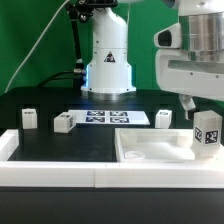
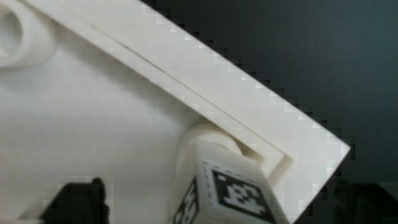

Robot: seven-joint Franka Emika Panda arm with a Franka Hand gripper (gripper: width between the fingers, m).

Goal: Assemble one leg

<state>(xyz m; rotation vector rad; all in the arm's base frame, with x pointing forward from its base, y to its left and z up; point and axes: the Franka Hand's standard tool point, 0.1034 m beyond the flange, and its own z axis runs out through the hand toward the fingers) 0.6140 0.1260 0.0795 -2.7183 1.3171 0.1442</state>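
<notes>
One leg (image 1: 207, 133), a stubby white post with a fiducial tag, stands upright at a corner of the large white tray-like piece (image 1: 150, 150) on the exterior view's right. In the wrist view this leg (image 2: 233, 192) sits against the piece's raised corner rim (image 2: 267, 125). My gripper (image 1: 203, 108) hangs just over the leg's top, and in the wrist view the gripper (image 2: 228, 207) is open. Its dark fingers (image 2: 79, 200) stand either side of the leg with a gap on each side. Three more legs (image 1: 29, 118), (image 1: 64, 123), (image 1: 163, 118) lie loose on the black table.
The marker board (image 1: 112, 118) lies flat in front of the robot base (image 1: 108, 70). A low white wall (image 1: 60, 168) runs along the table's near edge and up the exterior view's left side. A green backdrop stands behind.
</notes>
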